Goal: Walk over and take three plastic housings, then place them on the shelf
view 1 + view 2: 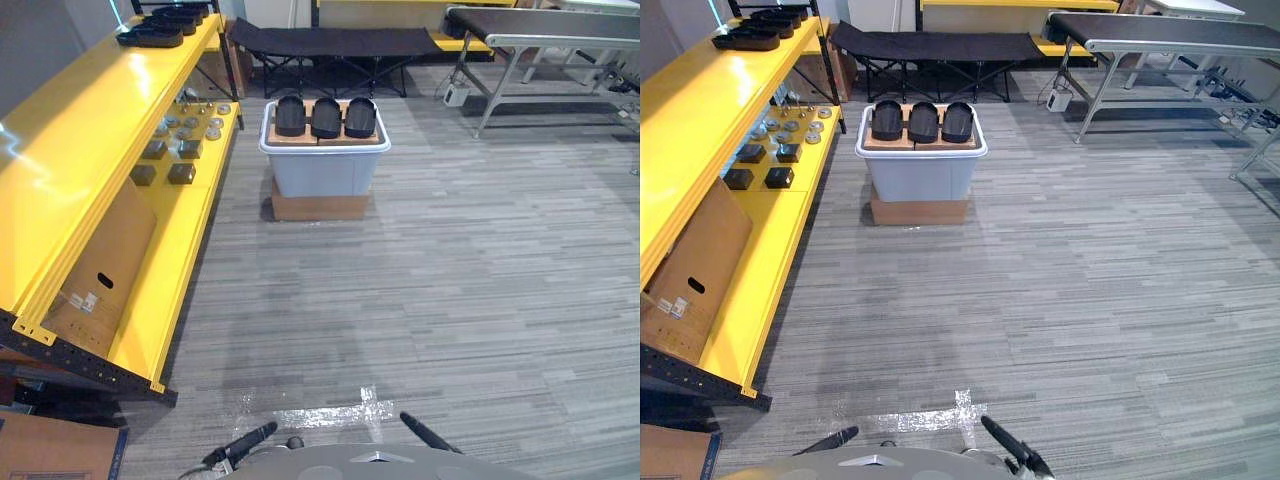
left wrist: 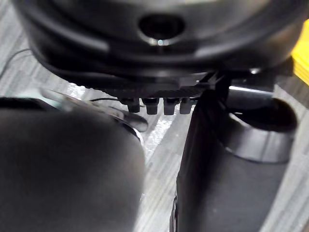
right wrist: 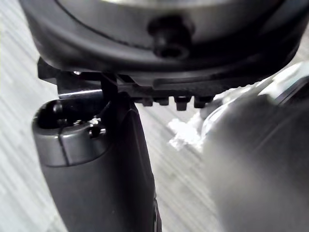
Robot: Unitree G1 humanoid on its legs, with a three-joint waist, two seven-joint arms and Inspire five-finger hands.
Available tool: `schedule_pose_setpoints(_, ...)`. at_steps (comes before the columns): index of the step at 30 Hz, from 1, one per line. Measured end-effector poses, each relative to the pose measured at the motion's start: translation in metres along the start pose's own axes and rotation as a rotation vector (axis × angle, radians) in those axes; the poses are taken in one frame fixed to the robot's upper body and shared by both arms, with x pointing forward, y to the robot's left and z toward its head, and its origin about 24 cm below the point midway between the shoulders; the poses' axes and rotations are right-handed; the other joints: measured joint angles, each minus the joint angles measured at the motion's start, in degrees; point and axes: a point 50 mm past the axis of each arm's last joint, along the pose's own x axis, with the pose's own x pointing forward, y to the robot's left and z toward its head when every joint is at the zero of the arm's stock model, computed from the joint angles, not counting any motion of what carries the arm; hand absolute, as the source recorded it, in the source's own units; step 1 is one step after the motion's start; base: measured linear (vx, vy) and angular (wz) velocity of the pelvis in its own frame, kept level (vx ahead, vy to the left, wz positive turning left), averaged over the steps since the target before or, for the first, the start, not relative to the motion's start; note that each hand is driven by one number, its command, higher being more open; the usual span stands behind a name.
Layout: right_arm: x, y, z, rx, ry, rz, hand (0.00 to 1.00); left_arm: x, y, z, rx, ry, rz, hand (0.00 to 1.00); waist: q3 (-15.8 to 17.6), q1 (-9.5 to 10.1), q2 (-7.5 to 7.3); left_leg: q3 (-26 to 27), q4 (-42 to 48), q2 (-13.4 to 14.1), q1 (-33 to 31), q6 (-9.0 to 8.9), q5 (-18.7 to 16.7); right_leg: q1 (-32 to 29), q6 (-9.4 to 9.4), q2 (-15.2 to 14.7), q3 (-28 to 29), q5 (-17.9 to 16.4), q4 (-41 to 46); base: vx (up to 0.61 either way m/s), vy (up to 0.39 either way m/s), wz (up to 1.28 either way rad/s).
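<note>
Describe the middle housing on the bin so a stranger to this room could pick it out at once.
Right of the long yellow shelf, a pale bin stands on a cardboard box. Three black housings lie in a row across its top. The middle housing is the only one with a neighbour on each side.

— Is there any writing to read here?
— Only a white label (image 1: pixel 83 300) on the cardboard box (image 1: pixel 110 250) in the lower level of the yellow shelf (image 1: pixel 60 140), near left. Its print is too small to make out
— And the housings (image 1: pixel 325 117), far off?
— Nothing legible on them
</note>
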Motion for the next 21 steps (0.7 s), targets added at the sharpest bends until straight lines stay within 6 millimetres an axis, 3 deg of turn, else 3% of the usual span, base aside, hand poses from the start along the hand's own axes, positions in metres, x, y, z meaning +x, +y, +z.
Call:
schedule_pose_setpoints(4,0.004,0.032,0.044,-0.096,-0.224,0.076,1.0,0.001,-0.026,0.033,0.045,-0.142,-0.09,1.0,0.3,-0.15,-0.3,0.1,0.0,-0.3,0.1,-0.05,0.0,0.0,0.11,-0.3,-0.4,0.1,-0.2,0.03,0.013,0.0)
schedule_pose_setpoints(8,0.004,0.048,0.076,-0.109,-0.341,0.127,1.0,0.0,-0.04,0.051,-0.003,-0.221,-0.146,1.0,0.3,-0.3,-0.19,0.3,0.0,-0.3,0.2,-0.12,-0.1,0.0,0.14,-0.4,-0.7,0.1,-0.2,0.0,0.0,0.0)
schedule_pose_setpoints(11,0.003,0.054,0.084,-0.083,-0.364,0.158,1.0,-0.001,-0.047,0.056,-0.014,-0.25,-0.182,1.0,0.3,-0.3,-0.15,0.3,0.0,-0.3,0.2,-0.15,-0.1,0.0,0.14,-0.4,-0.8,0.1,-0.2,0.0,0.0,0.0)
schedule_pose_setpoints(21,0.003,0.058,0.071,-0.109,-0.343,0.166,1.0,-0.01,-0.065,0.065,0.005,-0.357,-0.272,1.0,0.3,-1.39,-0.07,0.2,0.0,-0.7,-0.1,-0.27,0.3,-0.2,0.54,-0.8,-1.2,0.3,-0.2,-0.04,0.011,0.01)
